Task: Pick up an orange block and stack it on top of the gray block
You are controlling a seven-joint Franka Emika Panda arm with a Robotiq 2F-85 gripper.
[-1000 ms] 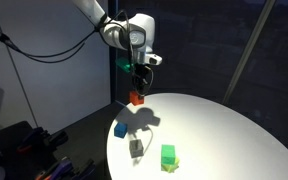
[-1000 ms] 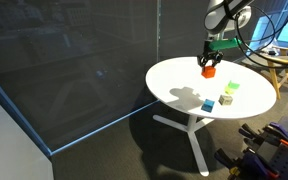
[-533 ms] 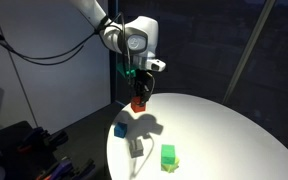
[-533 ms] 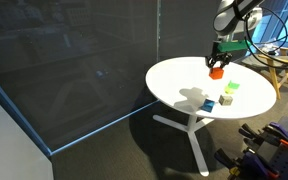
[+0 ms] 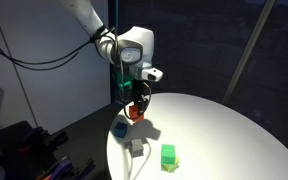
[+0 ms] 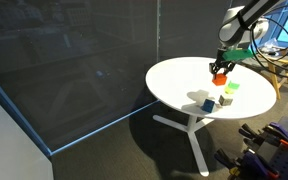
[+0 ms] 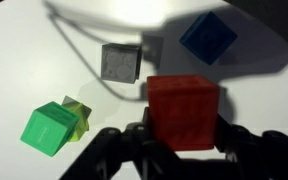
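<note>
**Item 1. Gripper**: nearest the wrist camera. Its fingers were clamped on two opposite sides of item 2.

**Item 2. Orange block**: held in that grip. In both exterior views it hung in the air, clear of the table.

**Item 3. Gray block**: resting on the tabletop with its upper face bare. In the wrist view it lay just beyond the held block and off to the left, apart from its neighbours.

**Item 4. Green cube**: on top of a yellow piece, out to the left of the gray block.

**Item 5. Blue cube**: farthest off, near the table's rim.

**Step in hand, as judged:** the pick looked complete and the carry toward the gray block was under way.

**Next move, as judged:** the move called for bringing the orange block directly over the gray one and squaring the faces. The block would then need a gentle descent until the two touched, and only then a release, since an off-centre placement could tip the stack.
</note>
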